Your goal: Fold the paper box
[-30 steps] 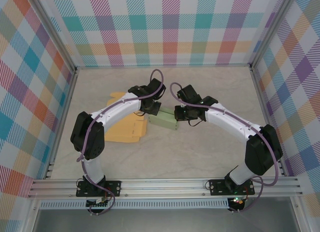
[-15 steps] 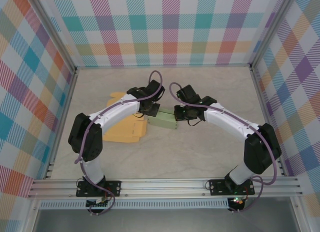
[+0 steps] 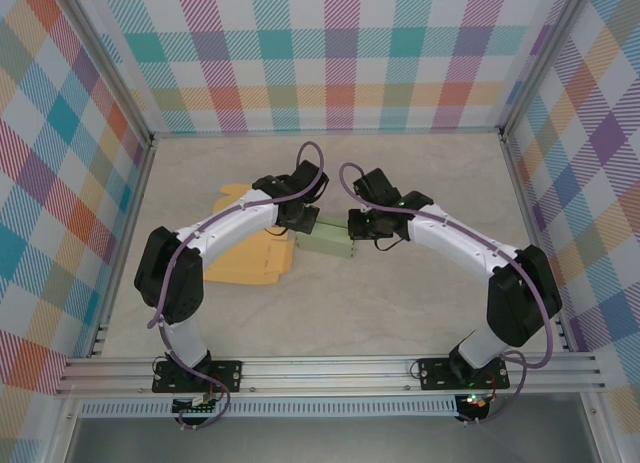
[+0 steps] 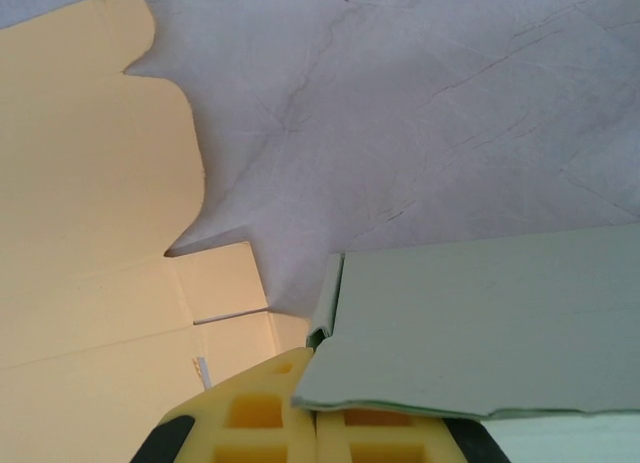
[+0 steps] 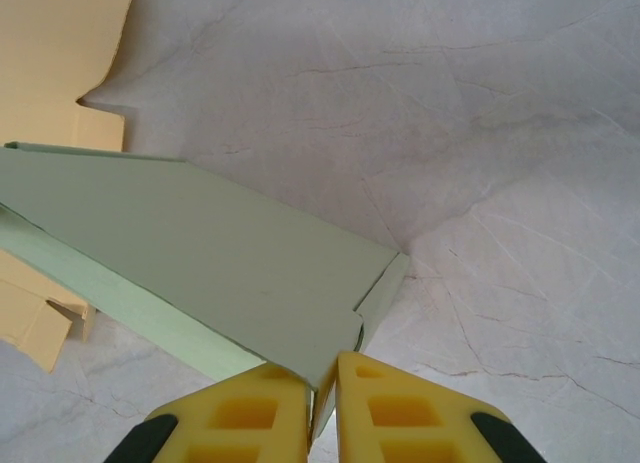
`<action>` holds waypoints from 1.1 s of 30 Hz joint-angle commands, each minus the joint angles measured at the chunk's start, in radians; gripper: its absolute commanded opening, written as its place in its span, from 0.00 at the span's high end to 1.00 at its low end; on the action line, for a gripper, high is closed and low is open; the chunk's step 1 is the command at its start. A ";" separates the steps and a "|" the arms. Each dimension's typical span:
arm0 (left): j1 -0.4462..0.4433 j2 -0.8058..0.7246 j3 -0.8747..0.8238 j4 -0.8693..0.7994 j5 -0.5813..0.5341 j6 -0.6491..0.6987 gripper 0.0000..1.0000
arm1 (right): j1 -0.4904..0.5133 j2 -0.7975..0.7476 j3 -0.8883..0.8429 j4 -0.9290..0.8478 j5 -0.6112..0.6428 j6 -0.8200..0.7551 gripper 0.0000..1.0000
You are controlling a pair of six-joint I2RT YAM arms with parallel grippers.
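Between plaid walls [image 3: 340, 53] — marbled tabletop [image 3: 400, 293], box [image 3: 325, 241]

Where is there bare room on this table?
Free: table between green box and front rail; far strip under back wall. Crowded: centre, where left gripper and right gripper pinch that box beside the yellow sheet.

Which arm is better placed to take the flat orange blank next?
Left, probably. The left hand pinches the green box at the end beside the orange blank; the right hand holds the far end, with the box between.
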 commanded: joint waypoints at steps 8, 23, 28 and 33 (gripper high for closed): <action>-0.044 -0.001 -0.023 0.014 0.095 0.000 1.00 | 0.021 0.053 0.051 0.126 -0.135 0.023 0.88; -0.046 -0.036 -0.024 0.012 0.066 0.000 0.94 | 0.020 0.067 -0.013 0.115 -0.083 0.001 0.95; -0.044 -0.078 -0.038 0.020 0.046 0.005 0.90 | 0.021 0.061 -0.011 0.105 -0.066 -0.009 0.96; -0.042 -0.112 -0.068 0.041 0.041 0.005 0.79 | 0.021 0.050 -0.017 0.103 -0.064 -0.019 0.97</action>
